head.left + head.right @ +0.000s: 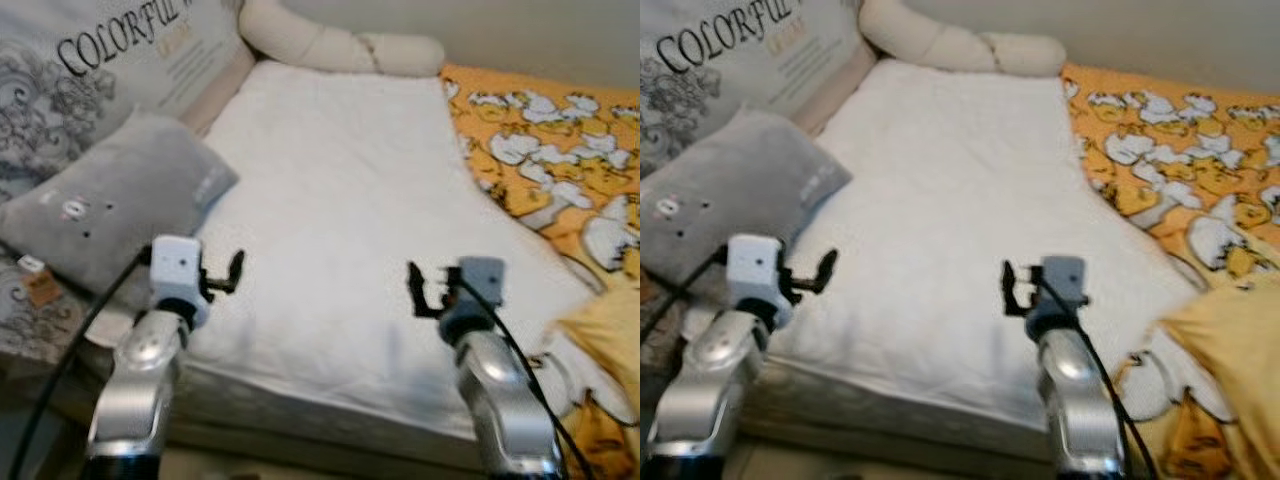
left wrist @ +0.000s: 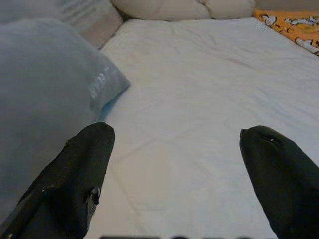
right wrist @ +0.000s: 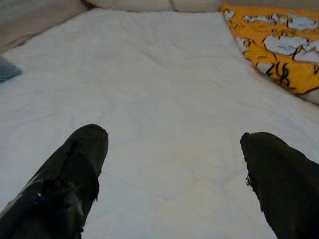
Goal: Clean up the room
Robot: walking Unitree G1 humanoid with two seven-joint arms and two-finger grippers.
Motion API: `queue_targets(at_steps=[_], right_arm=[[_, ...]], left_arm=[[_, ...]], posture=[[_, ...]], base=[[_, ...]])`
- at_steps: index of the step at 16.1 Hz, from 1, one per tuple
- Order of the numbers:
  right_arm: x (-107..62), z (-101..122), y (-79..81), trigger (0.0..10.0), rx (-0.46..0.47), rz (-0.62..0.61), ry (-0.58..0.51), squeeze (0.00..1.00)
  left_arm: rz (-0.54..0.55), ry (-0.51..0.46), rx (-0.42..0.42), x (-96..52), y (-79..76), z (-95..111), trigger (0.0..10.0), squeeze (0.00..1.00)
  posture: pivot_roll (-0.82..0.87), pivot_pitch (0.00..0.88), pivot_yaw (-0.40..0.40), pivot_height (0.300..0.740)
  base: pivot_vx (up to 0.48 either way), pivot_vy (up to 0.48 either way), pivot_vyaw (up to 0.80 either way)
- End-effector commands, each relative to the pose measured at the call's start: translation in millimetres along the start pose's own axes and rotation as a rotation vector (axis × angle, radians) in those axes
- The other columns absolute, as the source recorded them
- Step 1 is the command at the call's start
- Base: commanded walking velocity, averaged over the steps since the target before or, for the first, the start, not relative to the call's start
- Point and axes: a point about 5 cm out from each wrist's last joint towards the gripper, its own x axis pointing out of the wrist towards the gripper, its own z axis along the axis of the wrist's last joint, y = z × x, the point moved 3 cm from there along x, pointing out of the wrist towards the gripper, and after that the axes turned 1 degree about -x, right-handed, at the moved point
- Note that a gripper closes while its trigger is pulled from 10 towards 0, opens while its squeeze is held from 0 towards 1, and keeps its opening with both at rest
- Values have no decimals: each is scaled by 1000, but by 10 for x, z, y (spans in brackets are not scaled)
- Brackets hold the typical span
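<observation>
Both hands are held spread and empty above the white bed (image 1: 340, 200): left hand (image 1: 232, 272), right hand (image 1: 418, 290). The orange-yellow blanket, to the right, is what the hands should go to next.

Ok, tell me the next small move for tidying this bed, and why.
Probably swing both hands right, toward the orange-yellow blanket. That blanket lies askew at the white mattress's edge, and the left hand is open. The right hand, also open, hovers over bare sheet.
</observation>
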Motion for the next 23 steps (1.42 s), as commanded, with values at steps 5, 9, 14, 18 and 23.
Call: queue_targets(at_steps=[5,9,14,18,23], right_arm=[[28,-15,-226,10000,-15,-87,-1,1000],[69,-65,-245,10000,-30,-99,20,1000],[62,-90,-160,10000,-19,-79,20,1000],[60,-100,-203,10000,-19,-85,23,1000],[80,-85,-145,10000,-31,-54,19,1000]], left_arm=[[1,38,28,-4,-16,-81,10000,1000],[-26,47,56,44,-73,-72,10000,1000],[-38,46,67,38,-103,-85,10000,1000],[-32,49,65,13,-103,-115,10000,1000],[-28,52,67,-3,-96,-130,10000,1000]], posture=[[54,0,7,740],[61,0,2,740],[56,0,4,740],[55,0,-3,740],[61,0,-9,740]], base=[[0,-480,0],[0,-480,0],[0,-474,0],[0,-458,0],[0,-454,480]])
